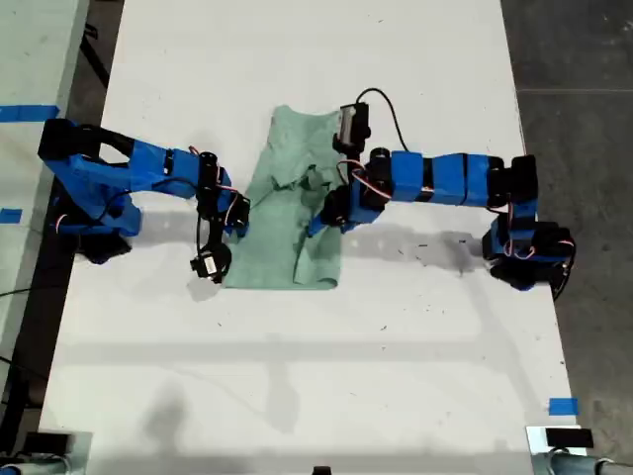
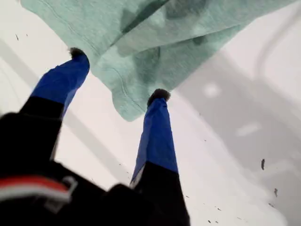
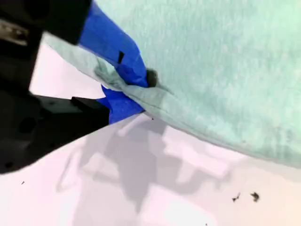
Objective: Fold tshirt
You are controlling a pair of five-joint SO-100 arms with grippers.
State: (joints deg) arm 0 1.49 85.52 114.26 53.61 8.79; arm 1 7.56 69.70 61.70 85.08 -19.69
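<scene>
The pale mint-green tshirt point(image 1: 287, 213) lies crumpled in the middle of the white table point(image 1: 396, 336), partly folded over itself. In the first wrist view, my first gripper point(image 2: 117, 73) is open, and a hemmed corner of the tshirt point(image 2: 141, 56) hangs between its blue fingertips point(image 2: 157, 101). This looks like the arm on the exterior view's left, its gripper point(image 1: 229, 220) at the cloth's edge. My second gripper point(image 3: 148, 80) is shut on a fold of the tshirt point(image 3: 211, 70). It is the arm on the exterior view's right, its gripper point(image 1: 321, 220) holding the fold slightly raised.
Both arm bases stand at the table's sides in the exterior view. Blue tape marks point(image 1: 562, 406) sit near the lower right corner of the exterior view, and more tape point(image 1: 30, 112) at its left. Dark floor point(image 1: 584, 59) lies beyond the table's right edge in that view.
</scene>
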